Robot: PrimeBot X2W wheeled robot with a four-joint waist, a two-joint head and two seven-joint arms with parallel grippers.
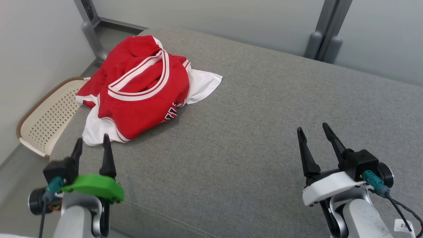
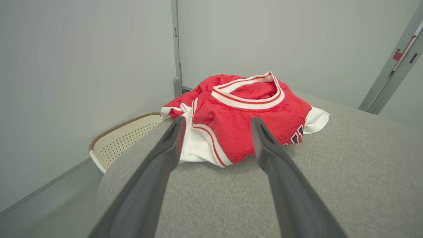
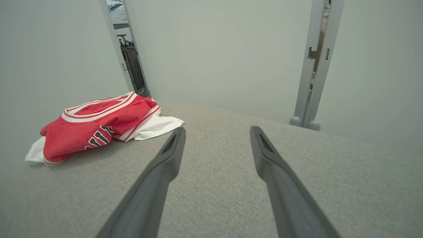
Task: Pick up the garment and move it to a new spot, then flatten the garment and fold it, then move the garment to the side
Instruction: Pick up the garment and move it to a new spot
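Observation:
The garment (image 1: 138, 89) is a red jersey with white trim and white cloth under it, lying crumpled at the far left corner of the grey cushioned surface (image 1: 257, 132). My left gripper (image 1: 92, 140) stands open just short of the garment's near white edge, nothing between its fingers. In the left wrist view the garment (image 2: 244, 115) lies straight ahead beyond the open left gripper (image 2: 216, 120). My right gripper (image 1: 312, 127) is open over bare cushion at the lower right. In the right wrist view the garment (image 3: 96, 125) lies far to the left of the open right gripper (image 3: 216, 129).
A cream perforated basket (image 1: 49, 115) with a brown rim stands on the floor beside the cushion's left edge, just under the garment's overhang. Grey panel walls and metal posts (image 1: 325, 36) close in the back and left. The cushion's middle and right are bare fabric.

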